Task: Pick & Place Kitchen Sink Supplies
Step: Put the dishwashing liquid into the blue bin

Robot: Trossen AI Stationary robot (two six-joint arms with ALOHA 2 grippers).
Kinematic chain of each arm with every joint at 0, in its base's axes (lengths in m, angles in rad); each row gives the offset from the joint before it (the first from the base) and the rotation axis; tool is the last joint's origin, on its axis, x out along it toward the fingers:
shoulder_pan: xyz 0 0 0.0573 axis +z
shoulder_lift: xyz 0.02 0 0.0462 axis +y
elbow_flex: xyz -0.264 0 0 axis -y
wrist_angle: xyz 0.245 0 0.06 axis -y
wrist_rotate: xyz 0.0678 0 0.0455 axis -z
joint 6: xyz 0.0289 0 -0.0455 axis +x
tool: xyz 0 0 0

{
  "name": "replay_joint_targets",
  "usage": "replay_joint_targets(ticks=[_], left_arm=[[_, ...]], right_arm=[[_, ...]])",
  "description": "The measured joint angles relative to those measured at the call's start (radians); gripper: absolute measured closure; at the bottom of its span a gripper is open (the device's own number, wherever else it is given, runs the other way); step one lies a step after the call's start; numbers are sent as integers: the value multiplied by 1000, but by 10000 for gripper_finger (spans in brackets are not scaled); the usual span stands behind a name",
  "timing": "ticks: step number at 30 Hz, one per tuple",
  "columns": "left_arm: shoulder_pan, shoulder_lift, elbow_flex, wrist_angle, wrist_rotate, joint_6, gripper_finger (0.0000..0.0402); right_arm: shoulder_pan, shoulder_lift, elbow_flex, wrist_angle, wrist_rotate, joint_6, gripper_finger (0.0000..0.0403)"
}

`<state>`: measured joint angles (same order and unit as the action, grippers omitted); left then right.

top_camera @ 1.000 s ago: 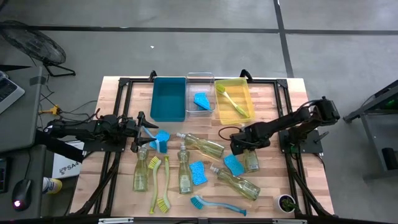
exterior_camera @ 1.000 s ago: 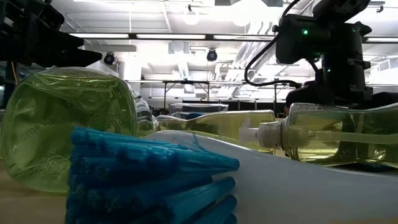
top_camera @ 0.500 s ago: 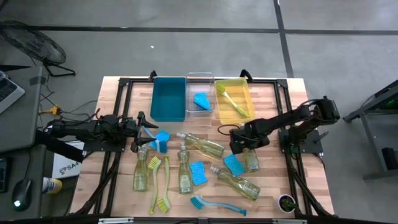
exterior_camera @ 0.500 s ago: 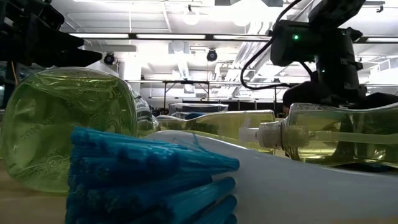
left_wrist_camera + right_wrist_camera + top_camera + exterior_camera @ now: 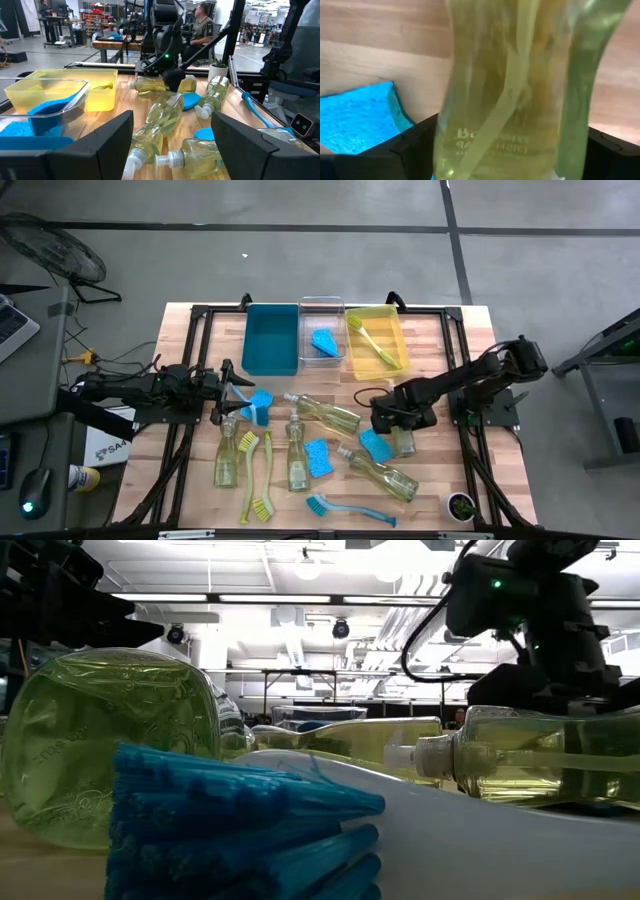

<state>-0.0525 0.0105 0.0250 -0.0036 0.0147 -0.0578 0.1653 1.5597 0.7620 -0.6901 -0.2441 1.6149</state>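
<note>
Right gripper (image 5: 402, 423) hides its soap bottle's (image 5: 403, 442) top – jaws spread around it, now shifted right; left gripper (image 5: 232, 385) open, unmoved.

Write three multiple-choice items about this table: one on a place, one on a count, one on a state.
1. Where does the yellow-green brush that is in a bin lie?
A. teal bin
B. yellow bin
C. clear bin

2. How many bins stand at the far edge?
A. one
B. two
C. three

3. How is the soap bottle at the right end effector?
A. lying on the wood
B. standing upright
C. inside a bin

Answers:
1 B: the brush lies across the yellow bin.
2 C: the teal bin, the clear bin and the yellow one stand side by side.
3 A: the soap bottle lies flat on the table under the right end effector.
</note>
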Motion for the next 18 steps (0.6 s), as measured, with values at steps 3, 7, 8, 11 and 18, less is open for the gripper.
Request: replay_joint_targets(ticks=[3, 7, 8, 11, 18], left_arm=[[0, 0, 0, 0, 0, 0, 137], [0, 0, 0, 0, 0, 0, 137], [0, 0, 0, 0, 0, 0, 137], [0, 0, 0, 0, 0, 0, 137], [0, 0, 0, 0, 0, 0, 137]], right_arm=[[24, 0, 0, -13, 13, 34, 74], [51, -2, 1, -35, 62, 59, 90], [55, -2, 1, -37, 69, 62, 95], [60, -2, 2, -37, 80, 63, 113], [62, -4, 4, -40, 127, 23, 166]])
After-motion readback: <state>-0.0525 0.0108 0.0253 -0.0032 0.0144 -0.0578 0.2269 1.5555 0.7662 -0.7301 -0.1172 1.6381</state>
